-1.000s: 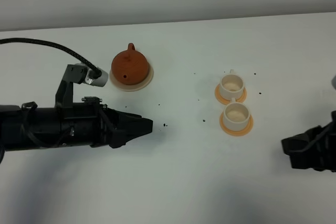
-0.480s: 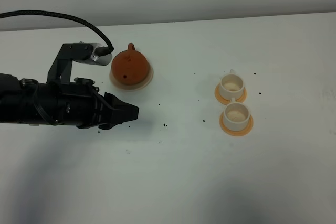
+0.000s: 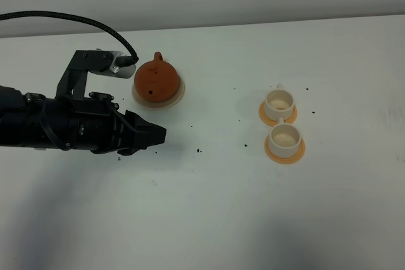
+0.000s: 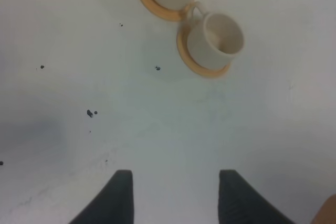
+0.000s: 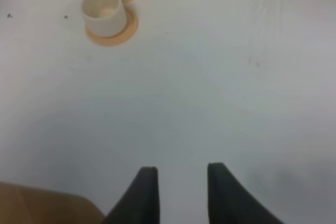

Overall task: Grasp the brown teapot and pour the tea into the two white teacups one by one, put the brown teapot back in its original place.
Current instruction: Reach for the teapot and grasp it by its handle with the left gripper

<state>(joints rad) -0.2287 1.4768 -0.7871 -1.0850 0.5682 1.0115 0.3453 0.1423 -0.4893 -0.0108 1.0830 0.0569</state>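
The brown teapot sat upright on the cream saucer, lid on, loop handle on its far side, nothing gripping it. The left tool hovered over the counter just on the camera side of the teapot, apart from it, with its tips pointing toward the cup side. Its jaws stood well apart with nothing held, and the left wrist view showed only bare counter between the two dark fingers. That arm's camera bracket was just beside the teapot, on the side away from the cups; touching or not, could not tell. A black cable ran off from the bracket, further away from the teapot.

Both white cups were well apart from the teapot, off to its right in the high view. The far teacup was roughly level with the saucer and the near teacup was closer to the camera. Each stood upright on its own orange coaster, with the two coasters edge to edge. The cup insides looked pale; liquid or not, could not tell.

Dark specks lay scattered on the counter between the teapot and the cups.

The right tool was outside the high view, so its place relative to the teapot could not be told. The right wrist view showed its jaws parted and empty over bare counter, with the teacups far ahead of the tips
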